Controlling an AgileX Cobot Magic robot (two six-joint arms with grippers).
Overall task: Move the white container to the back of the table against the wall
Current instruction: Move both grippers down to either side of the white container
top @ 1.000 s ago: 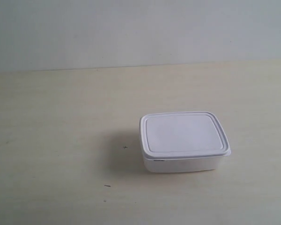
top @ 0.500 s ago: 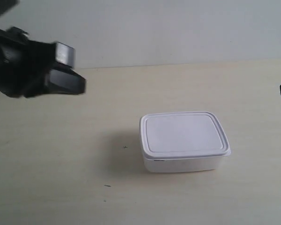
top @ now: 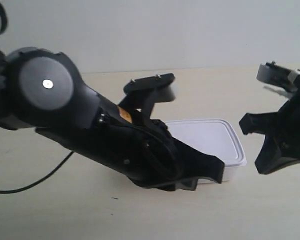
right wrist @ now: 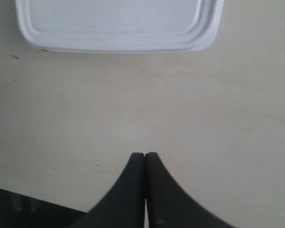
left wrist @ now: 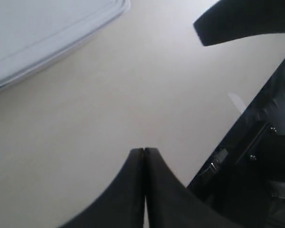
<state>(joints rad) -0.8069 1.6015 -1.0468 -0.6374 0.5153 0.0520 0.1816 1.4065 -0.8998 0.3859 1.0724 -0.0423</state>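
Note:
The white container stands on the table, well in front of the wall; its lid is on. The arm at the exterior view's left reaches low across its near left side and hides that part. The arm at the exterior view's right hangs just beside its other end. In the left wrist view the white container lies apart from my shut left gripper. In the right wrist view the white container lies ahead of my shut right gripper, bare table between them. Neither gripper holds anything.
A black cable trails over the table under the arm at the exterior view's left. Dark arm parts fill one side of the left wrist view. Tiny dark specks mark the table.
Both arms have come into the exterior view: one swept down from the upper left across the container's front, the other came in from the right edge. The container has not moved.

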